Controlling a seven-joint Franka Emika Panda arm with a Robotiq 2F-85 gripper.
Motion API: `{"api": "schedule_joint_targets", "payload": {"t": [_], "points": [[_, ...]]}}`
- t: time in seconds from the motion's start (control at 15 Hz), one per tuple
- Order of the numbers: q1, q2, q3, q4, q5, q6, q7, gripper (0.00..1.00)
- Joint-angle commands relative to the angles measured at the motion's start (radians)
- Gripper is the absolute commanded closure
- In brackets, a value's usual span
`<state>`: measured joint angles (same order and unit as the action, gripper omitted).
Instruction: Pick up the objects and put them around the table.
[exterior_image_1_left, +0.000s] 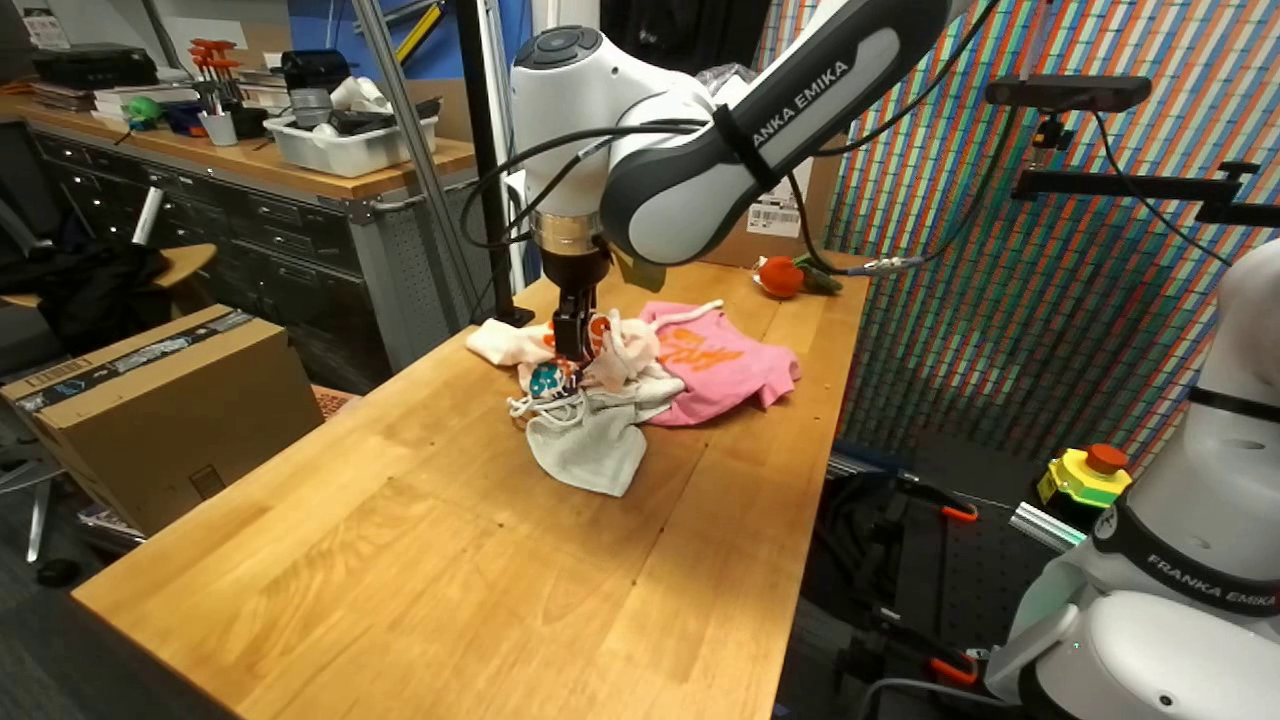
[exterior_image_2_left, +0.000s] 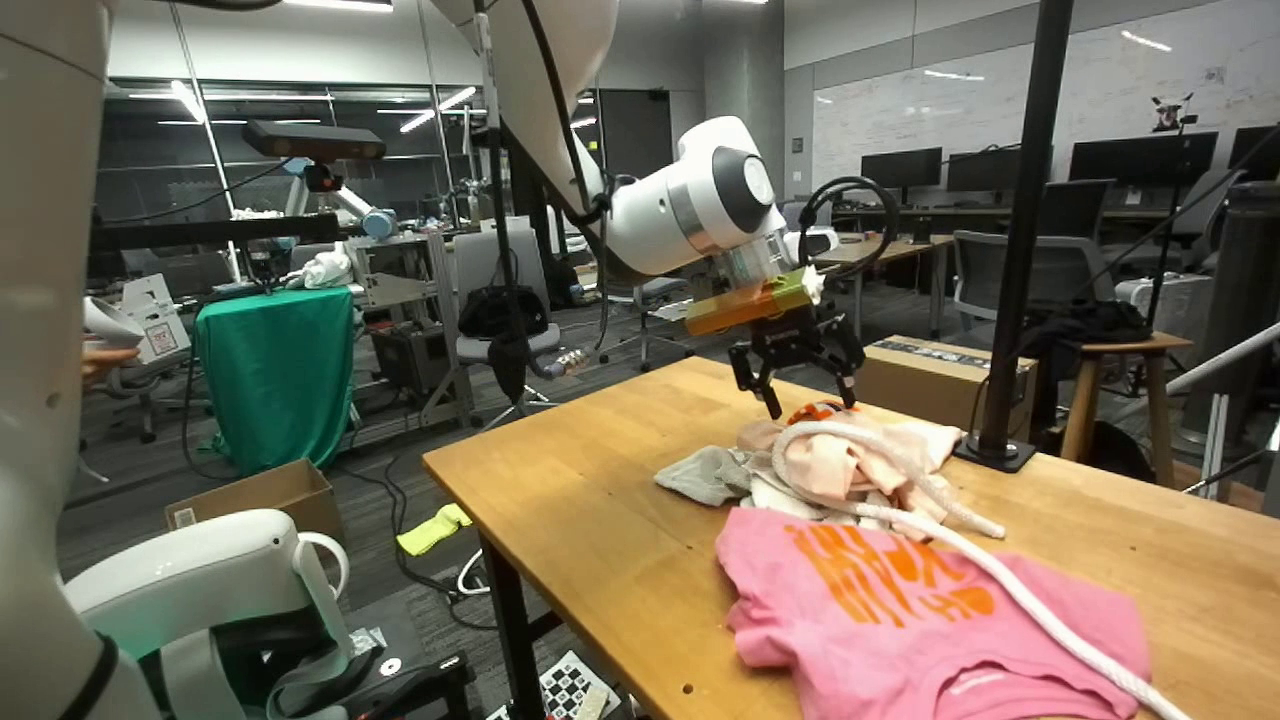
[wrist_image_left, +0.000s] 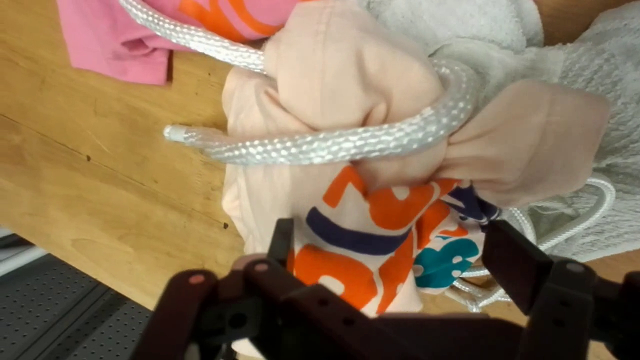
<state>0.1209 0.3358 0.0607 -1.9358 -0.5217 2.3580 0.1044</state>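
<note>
Low over the cloth heap, my gripper (wrist_image_left: 392, 245) stands open, its fingers (exterior_image_2_left: 770, 398) wide apart. Between them in the wrist view lies the cream cloth (wrist_image_left: 330, 95) with orange, teal and dark blue print; whether the tips touch it I cannot tell. A thick white braided cord (wrist_image_left: 320, 147) curves across this cloth and runs over the pink cloth (exterior_image_2_left: 890, 620), which lies spread beside the heap. The white-grey cloth (exterior_image_1_left: 590, 450) sticks out from the heap's near side in an exterior view. Loops of thin white cord (wrist_image_left: 575, 232) rest by it. All lie on the wooden table (exterior_image_1_left: 480, 600).
A black pole on a flat base (exterior_image_2_left: 995, 455) rises from the table edge close to the heap. Red and green items (exterior_image_1_left: 785, 277) sit at the table's far end near a cardboard box (exterior_image_1_left: 740, 245). Another cardboard box (exterior_image_1_left: 190, 410) stands on the floor beside the table.
</note>
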Motion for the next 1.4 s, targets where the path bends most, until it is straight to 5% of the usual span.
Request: {"api": "schedule_joint_targets", "payload": {"t": [0.0, 0.47, 0.6, 1.33], "points": [[0.007, 0.034, -0.021, 0.065, 0.034, -0.030, -0.041, 0.32], [0.001, 0.046, -0.039, 0.088, 0.056, -0.046, -0.052, 0.87], [0.001, 0.039, -0.043, 0.081, 0.057, -0.043, -0.052, 0.95], [-0.004, -0.200, -0.042, -0.051, 0.053, 0.095, 0.009, 0.93]]}}
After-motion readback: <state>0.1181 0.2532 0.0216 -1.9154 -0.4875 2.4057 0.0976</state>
